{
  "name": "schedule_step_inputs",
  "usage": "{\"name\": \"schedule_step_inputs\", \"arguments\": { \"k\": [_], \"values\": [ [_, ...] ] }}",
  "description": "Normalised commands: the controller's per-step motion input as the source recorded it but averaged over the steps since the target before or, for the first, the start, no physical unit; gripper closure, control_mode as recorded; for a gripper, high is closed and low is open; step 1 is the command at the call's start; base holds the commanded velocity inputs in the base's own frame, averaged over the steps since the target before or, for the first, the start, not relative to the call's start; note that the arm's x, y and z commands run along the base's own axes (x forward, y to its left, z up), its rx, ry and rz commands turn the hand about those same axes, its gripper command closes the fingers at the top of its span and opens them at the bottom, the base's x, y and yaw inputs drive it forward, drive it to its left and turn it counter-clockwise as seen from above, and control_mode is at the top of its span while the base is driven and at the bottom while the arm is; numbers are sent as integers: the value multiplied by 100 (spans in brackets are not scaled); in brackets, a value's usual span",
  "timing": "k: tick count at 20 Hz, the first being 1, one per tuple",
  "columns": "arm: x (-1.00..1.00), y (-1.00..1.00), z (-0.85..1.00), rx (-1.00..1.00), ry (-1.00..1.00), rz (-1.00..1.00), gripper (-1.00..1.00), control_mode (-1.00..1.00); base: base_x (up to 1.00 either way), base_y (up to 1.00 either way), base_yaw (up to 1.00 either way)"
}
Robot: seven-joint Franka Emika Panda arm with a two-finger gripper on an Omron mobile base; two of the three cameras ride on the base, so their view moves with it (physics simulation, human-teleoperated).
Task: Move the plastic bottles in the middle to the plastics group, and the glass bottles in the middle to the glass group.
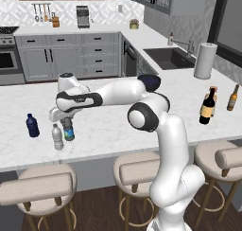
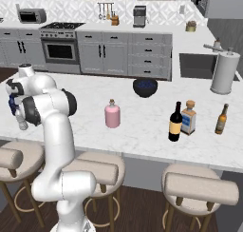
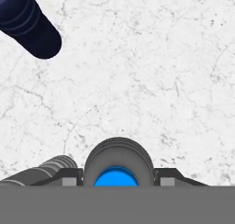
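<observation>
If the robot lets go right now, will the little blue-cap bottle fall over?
Probably not. The blue-cap bottle stands upright on the flat marble counter. It looks small and light, so a bump could tip it, maybe into the clear bottle close beside it. Its round body would likely roll.

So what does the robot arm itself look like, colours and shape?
The arm is glossy white with rounded, tube-like links and dark grey to black bands and caps at its joints. The gripper has a white body; its two small dark fingers are blocky with pale grey pads. No cables or markings are visible.
</observation>
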Motion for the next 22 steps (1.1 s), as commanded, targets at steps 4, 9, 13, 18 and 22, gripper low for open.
{"name": "schedule_step_inputs", "arguments": {
  "k": [4, 9, 13, 18, 22],
  "values": [
    [0, 0, 0, 0, 0, 0, -100, -100, 0, 0, 0],
    [-9, -20, 20, 0, -1, 0, -100, -100, 0, 0, 0],
    [-18, -23, 41, 0, -1, 0, -100, -100, 0, 0, 0],
    [-28, -50, 63, 0, -1, -4, -100, -100, 0, 0, 0],
    [-25, -89, 27, 0, -8, -9, -100, -100, 0, 0, 0]
  ]
}}
